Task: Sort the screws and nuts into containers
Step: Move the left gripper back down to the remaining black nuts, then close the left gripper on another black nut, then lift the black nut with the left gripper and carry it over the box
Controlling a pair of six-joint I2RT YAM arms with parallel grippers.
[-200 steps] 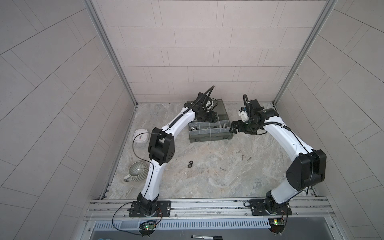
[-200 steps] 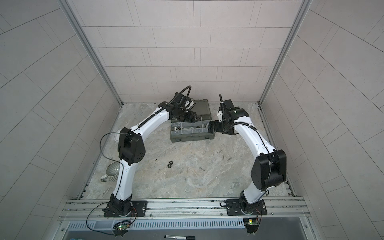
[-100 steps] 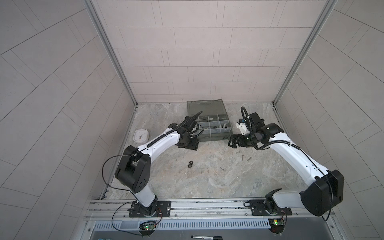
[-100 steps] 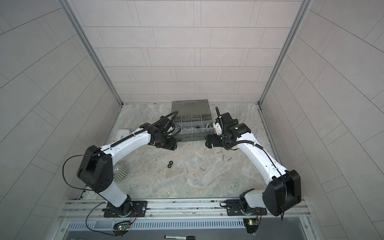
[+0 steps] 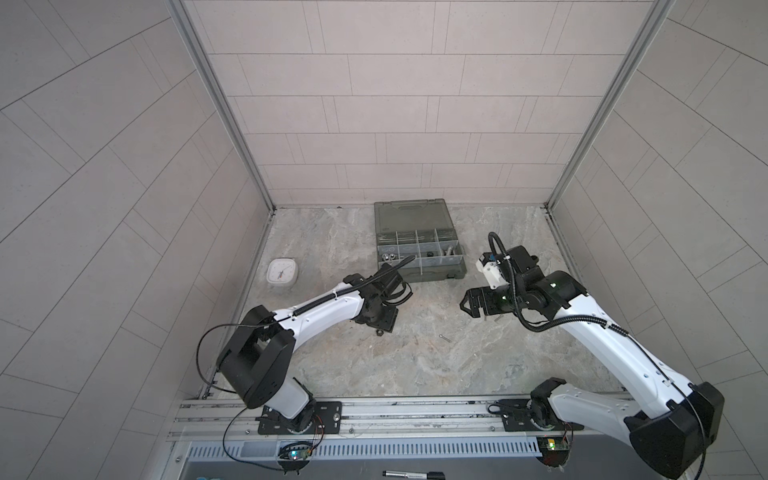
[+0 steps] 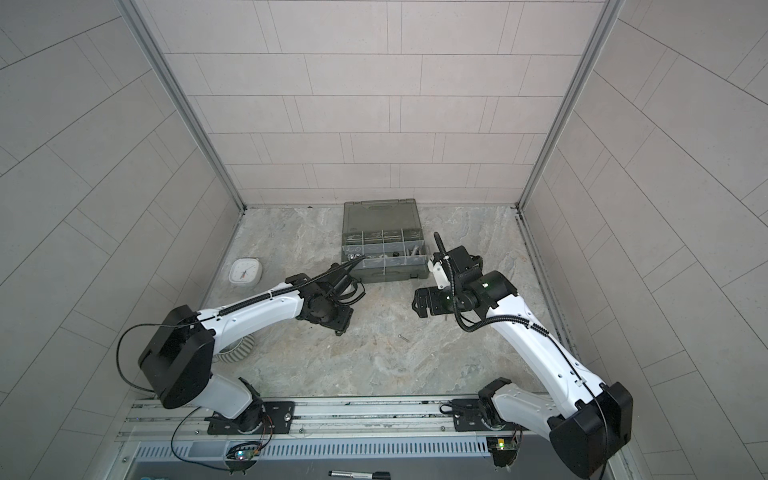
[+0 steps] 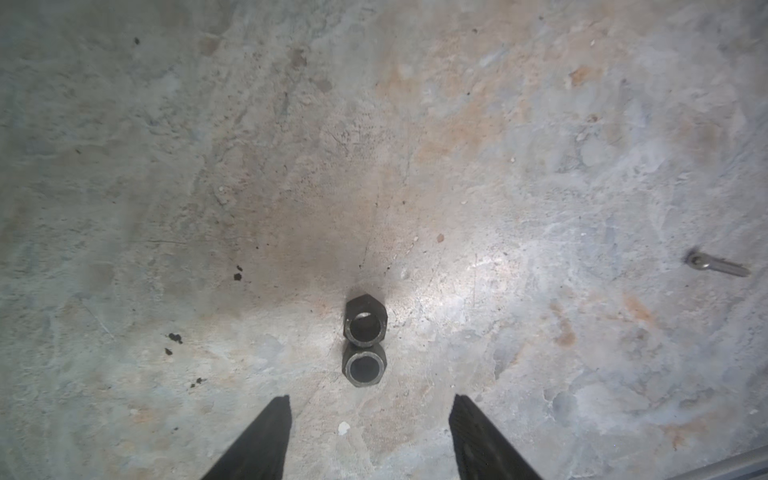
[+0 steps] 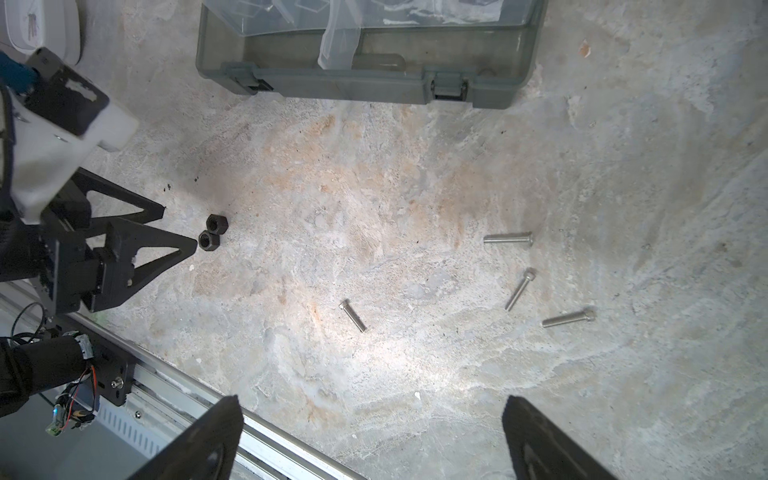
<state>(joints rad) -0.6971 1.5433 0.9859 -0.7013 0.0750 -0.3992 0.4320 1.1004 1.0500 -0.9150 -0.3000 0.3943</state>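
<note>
across the marbled tabletop (image 5: 415,374) two arms reach in from a front rail (image 5: 415,411). the left arm (image 5: 324,311) lies low, forearm nearly level, wrist bent so its tool points down at the tabletop. the right arm (image 5: 602,340) rises from its base with the elbow far out to its side, forearm slanting in toward the middle, tool aimed across and down.

one case (image 5: 432,275) sits near the back wall, long side parallel to the rail, lid (image 5: 411,216) laid open behind it. some compartments (image 5: 417,243) hold silver and black pieces, too small to sort. one white clock (image 5: 281,272) lies by the left wall.

the right tool (image 8: 372,399) stands wide open and empty, well apart from everything. the left tool (image 7: 371,399) is open too, nothing between its fingers.

four silver screws (image 8: 519,289) lie flat on the tabletop in front of the case. three cluster together: one parallel to the case's front wall with its head away from the nuts, one with its head toward the case, one angled with its head away from the nuts. the lone screw (image 8: 353,316) lies between that cluster and the nuts, head end nearer the case.

two black nuts (image 7: 365,345) lie flat, holes up, touching; the pair lines up with the left tool's midline, the nearer one just ahead of its fingertips.
</note>
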